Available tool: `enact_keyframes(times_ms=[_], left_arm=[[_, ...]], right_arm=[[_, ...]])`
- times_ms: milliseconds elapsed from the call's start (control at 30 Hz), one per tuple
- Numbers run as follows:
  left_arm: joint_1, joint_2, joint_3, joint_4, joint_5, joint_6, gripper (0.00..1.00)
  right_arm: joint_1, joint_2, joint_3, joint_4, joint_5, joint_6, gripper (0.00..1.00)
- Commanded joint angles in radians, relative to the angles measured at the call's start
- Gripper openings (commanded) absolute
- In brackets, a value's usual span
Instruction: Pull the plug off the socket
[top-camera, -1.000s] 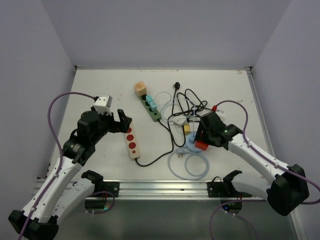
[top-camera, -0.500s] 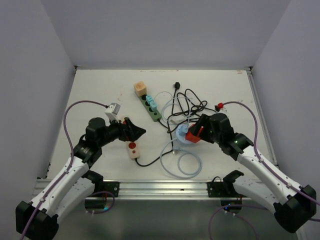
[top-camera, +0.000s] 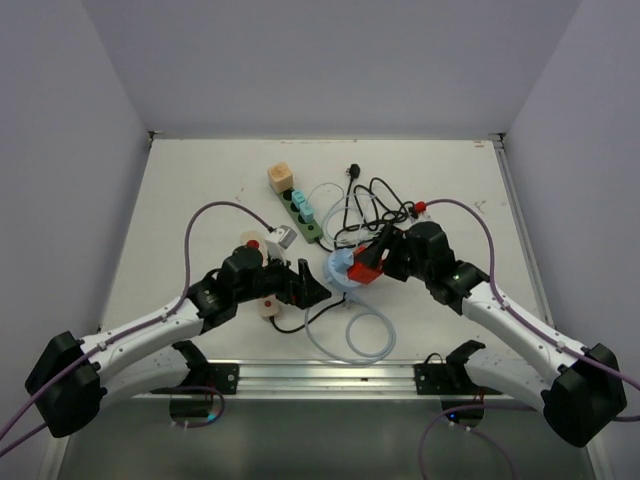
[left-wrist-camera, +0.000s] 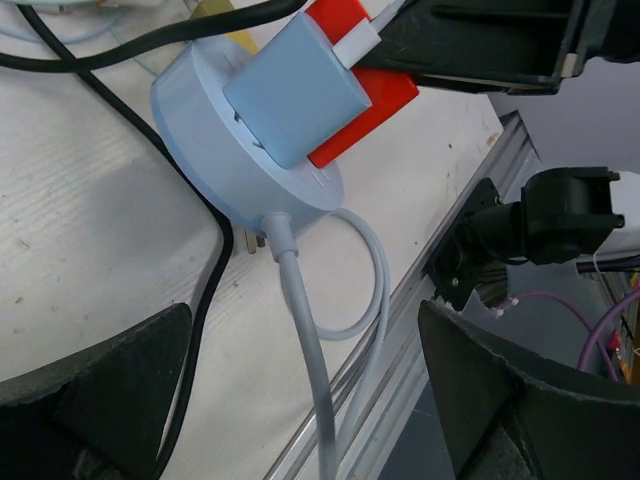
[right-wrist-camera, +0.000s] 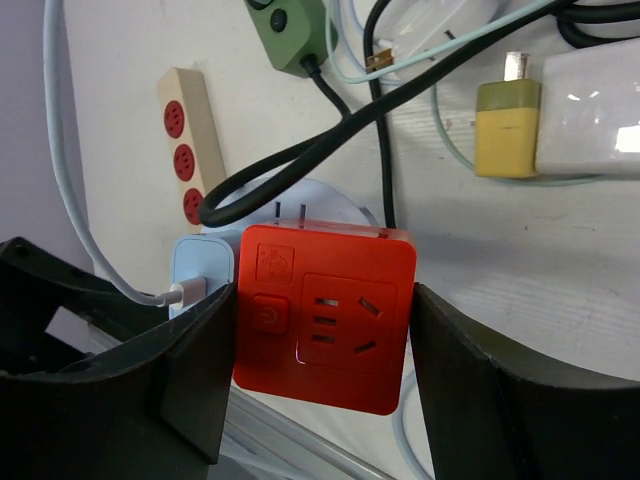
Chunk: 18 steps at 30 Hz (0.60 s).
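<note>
The red plug (right-wrist-camera: 325, 315) is a squarish cube adapter with a power button and an outlet of its own on one face. Two empty slots show at its edge, in the face of the round pale-blue socket (left-wrist-camera: 200, 110) (whether the plug's pins still sit in the socket cannot be told). The socket hangs in the air over mid-table, and its pale cord (left-wrist-camera: 300, 300) loops toward the near edge.

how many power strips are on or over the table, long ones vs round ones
long power strips: 2 (cream strip, green strip)
round power strips: 1 (pale blue socket)
total: 3
</note>
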Motion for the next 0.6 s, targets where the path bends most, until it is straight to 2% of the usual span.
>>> enact_keyframes(times_ms=[0, 200, 300, 400, 433, 500, 567], left_arm=[[-0.036, 0.032, 0.051, 0.068, -0.097, -0.023, 0.99], [-0.038, 0.104, 0.074, 0.112, -0.097, -0.029, 0.98], [-0.042, 0.139, 0.074, 0.152, -0.078, -0.04, 0.94], [-0.045, 0.17, 0.073, 0.19, -0.055, -0.051, 0.82], [-0.045, 0.176, 0.067, 0.2, -0.042, -0.054, 0.74], [-0.05, 0.186, 0.064, 0.223, -0.032, -0.066, 0.67], [-0.053, 0.187, 0.058, 0.229, -0.026, -0.069, 0.54]], right_arm=[[0.022, -0.032, 0.048, 0.172, -0.071, 0.023, 0.0], [0.047, -0.088, -0.017, 0.257, -0.088, 0.02, 0.0], [0.06, -0.107, -0.03, 0.285, -0.096, 0.011, 0.0], [0.073, -0.124, -0.038, 0.296, -0.086, -0.002, 0.0], [0.079, -0.128, -0.041, 0.297, -0.082, -0.005, 0.0], [0.082, -0.134, -0.047, 0.299, -0.068, -0.009, 0.0], [0.083, -0.134, -0.049, 0.296, -0.06, -0.012, 0.0]])
